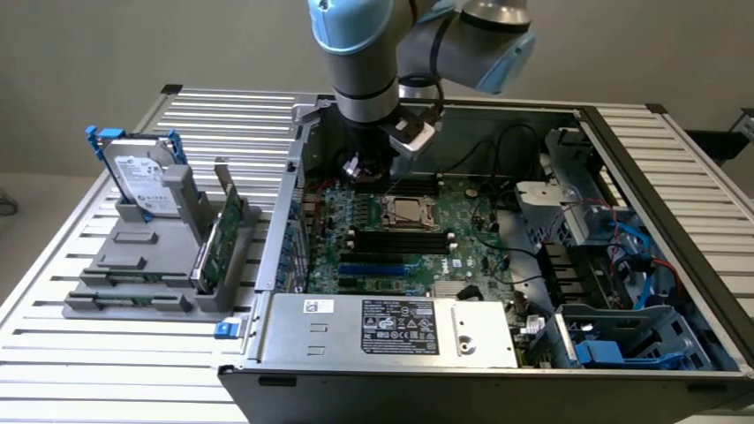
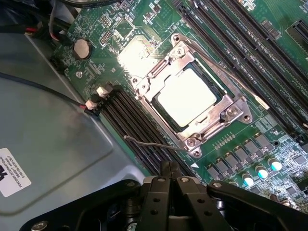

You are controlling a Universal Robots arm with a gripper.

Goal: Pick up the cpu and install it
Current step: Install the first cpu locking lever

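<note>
The cpu (image 2: 186,96), a silvery square chip, lies flat inside the metal socket frame (image 2: 226,113) on the green motherboard (image 2: 269,19). From the exterior view the cpu (image 1: 408,211) sits mid-board inside the open computer case (image 1: 277,265). My gripper (image 2: 169,167) is shut, its black fingers pressed together with nothing between them, and hovers over the board just beside the socket's corner. In the exterior view the gripper (image 1: 360,168) hangs from the blue-grey arm above the board, behind the socket and a little toward that view's left.
A thin wire socket lever (image 2: 149,143) sticks out near my fingertips. Black memory slots (image 2: 125,115) flank the socket. On the grey fixture (image 1: 130,265) outside the case stand a hard drive with blue bracket (image 1: 141,177) and a green card (image 1: 224,234). The power supply (image 1: 389,327) fills the case front.
</note>
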